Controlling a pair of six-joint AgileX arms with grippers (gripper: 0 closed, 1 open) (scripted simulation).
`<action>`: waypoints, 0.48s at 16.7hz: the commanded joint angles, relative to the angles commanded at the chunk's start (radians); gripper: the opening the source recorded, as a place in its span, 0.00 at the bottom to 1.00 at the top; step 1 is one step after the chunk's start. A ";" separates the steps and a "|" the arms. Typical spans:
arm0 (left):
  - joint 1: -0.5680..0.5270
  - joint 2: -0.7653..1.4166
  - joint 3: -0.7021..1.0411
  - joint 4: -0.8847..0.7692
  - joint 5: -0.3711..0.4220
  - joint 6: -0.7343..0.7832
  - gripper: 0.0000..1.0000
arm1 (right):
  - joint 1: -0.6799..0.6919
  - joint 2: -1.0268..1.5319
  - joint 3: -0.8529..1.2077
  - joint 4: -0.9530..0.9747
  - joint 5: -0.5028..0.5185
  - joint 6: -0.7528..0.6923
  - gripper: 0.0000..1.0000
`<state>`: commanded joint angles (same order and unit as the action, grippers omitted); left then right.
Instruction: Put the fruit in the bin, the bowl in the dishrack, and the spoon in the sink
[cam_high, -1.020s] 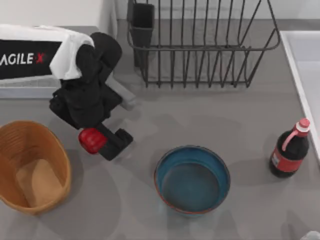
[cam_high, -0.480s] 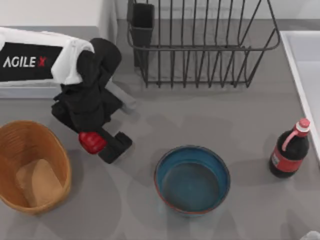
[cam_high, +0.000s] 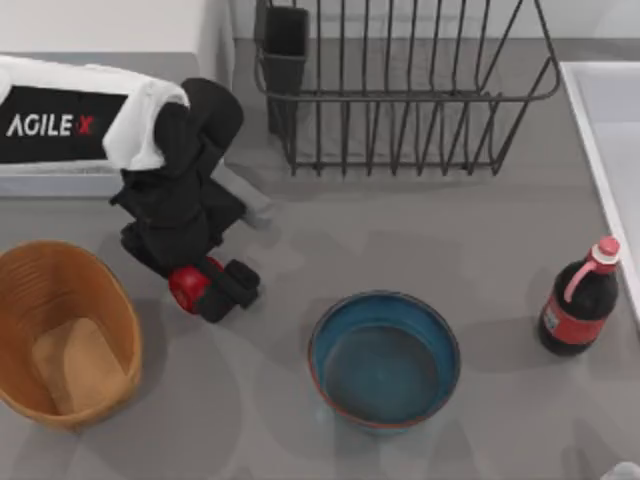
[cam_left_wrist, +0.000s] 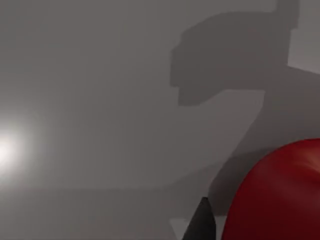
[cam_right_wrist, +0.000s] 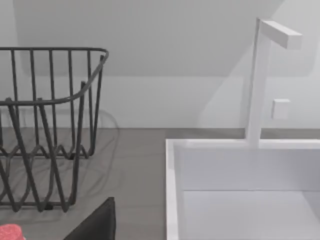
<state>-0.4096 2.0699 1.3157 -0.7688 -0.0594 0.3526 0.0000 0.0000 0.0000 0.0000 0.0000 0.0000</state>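
The left gripper (cam_high: 205, 290), clenched on the small glossy red fruit (cam_high: 188, 287), has swung slightly rightward, still short of the ribbed orange-tan basket (cam_high: 110, 300), so the drop remains undone.

White letters "AGILE" with a red "X" stood on the black panel of the left arm (cam_high: 60, 125), up and back from its hand (cam_high: 205, 288). The dark bottle's red label (cam_high: 562, 322) could not be read.

The left hand (cam_high: 205, 288), closed on the fruit (cam_high: 188, 287), now sits slightly farther right and lower toward the counter (cam_high: 300, 230) than a second ago. Its wrist turns more upright, and the arm's white forearm (cam_high: 70, 115) barely moves.
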 joint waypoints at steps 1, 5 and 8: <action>0.000 0.000 0.000 0.000 0.000 0.000 0.10 | 0.000 0.000 0.000 0.000 0.000 0.000 1.00; 0.000 0.000 0.000 0.000 0.000 0.000 0.00 | 0.000 0.000 0.000 0.000 0.000 0.000 1.00; 0.000 0.000 0.000 0.000 0.000 0.000 0.00 | 0.000 0.000 0.000 0.000 0.000 0.000 1.00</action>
<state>-0.4096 2.0699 1.3157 -0.7688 -0.0594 0.3526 0.0000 0.0000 0.0000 0.0000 0.0000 0.0000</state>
